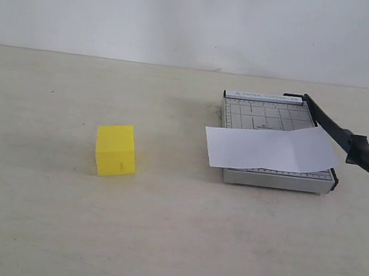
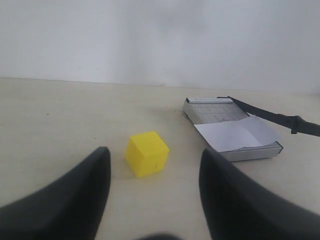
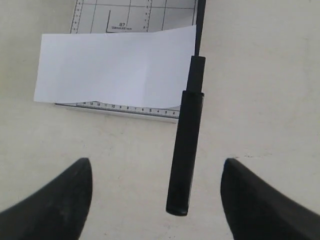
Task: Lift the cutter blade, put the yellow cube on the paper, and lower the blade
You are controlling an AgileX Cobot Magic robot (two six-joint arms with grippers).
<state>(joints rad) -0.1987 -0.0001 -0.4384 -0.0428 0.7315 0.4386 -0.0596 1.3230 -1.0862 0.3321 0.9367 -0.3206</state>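
Left gripper [image 2: 155, 151] spread and empty, right gripper [image 3: 156, 164] likewise, one yellow cube [image 1: 116, 150], one paper [image 1: 271, 148] on one board [image 1: 262, 114], one blade [image 1: 347, 140] lifted

The yellow cube [image 1: 116, 150] has a smooth, matt, even skin; whether it is plastic or foam cannot be told. The paper [image 1: 271, 148] is matt white, with one soft crease. The cutter board [image 1: 262, 114] looks like smooth grey painted metal, printed with a fine grid. The cutter blade [image 1: 347, 142] is black, its handle faintly glossy. The bench [image 1: 170, 245] is pale, matt and lightly speckled. The left tool [image 2: 154, 182] and right tool [image 3: 156, 175] look like smooth matt black plastic.
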